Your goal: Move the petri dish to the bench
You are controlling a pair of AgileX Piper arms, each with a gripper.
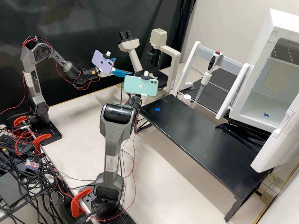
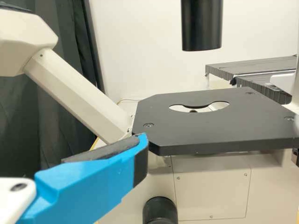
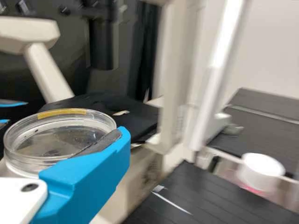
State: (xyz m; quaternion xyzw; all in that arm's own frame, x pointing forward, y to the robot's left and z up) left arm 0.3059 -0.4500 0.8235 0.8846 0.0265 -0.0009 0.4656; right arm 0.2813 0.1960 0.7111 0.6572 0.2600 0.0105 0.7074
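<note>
Resting in the right fingers (image 3: 96, 175), the petri dish (image 3: 56, 139) seems clear inside.

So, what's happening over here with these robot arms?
The right gripper is holding a clear, round petri dish up in the air near the microscope. The left gripper, also by the microscope, is open and empty. The job is to move the dish to the bench, and it has not been set down yet.

There's a black curtain (image 1: 87, 21) (kinda wrinkly tbh) across the back, with a plain off-white wall (image 1: 236, 25) beside it.
</note>
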